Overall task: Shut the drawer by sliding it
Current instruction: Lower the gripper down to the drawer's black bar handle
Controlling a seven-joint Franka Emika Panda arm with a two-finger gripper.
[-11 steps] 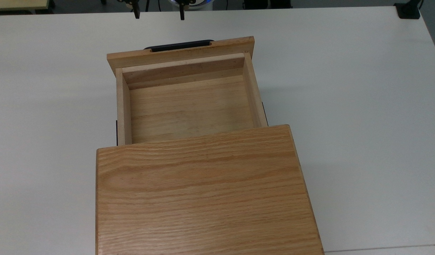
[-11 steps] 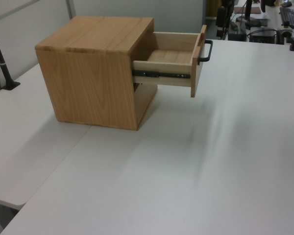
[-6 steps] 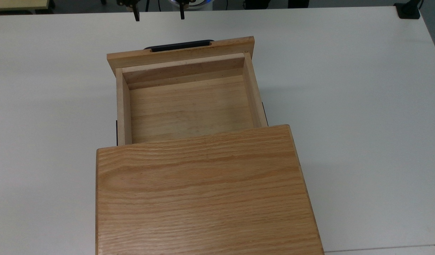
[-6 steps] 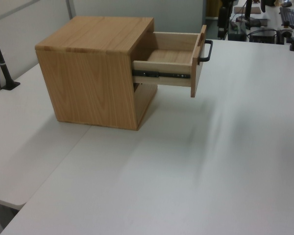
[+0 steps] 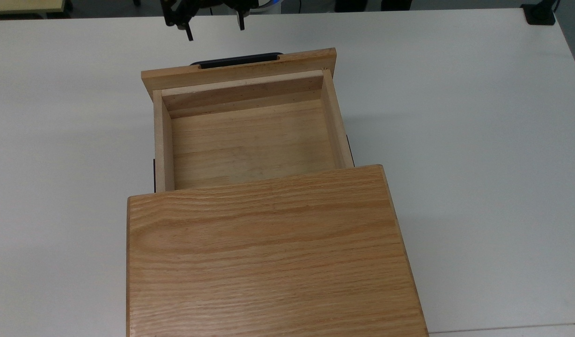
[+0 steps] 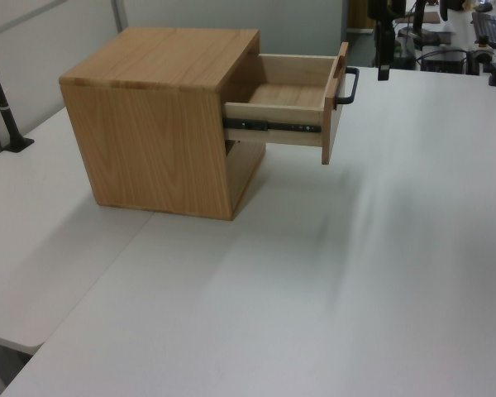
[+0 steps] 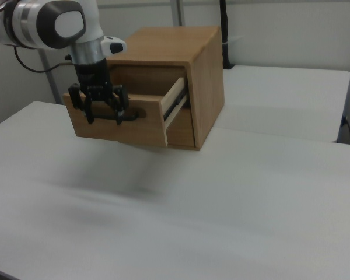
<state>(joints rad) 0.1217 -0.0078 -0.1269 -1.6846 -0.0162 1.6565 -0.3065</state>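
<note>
Since the earlier frames the gripper has dropped lower and nearer the drawer, its jaws standing apart and holding nothing. It hangs by the table's far edge in the top view, just beyond the black handle. Nothing else has shifted: the drawer sticks well out of the cabinet, which sits near the table's near edge in the top view. I judge this an approach, with the push on the front panel yet to come.
</note>
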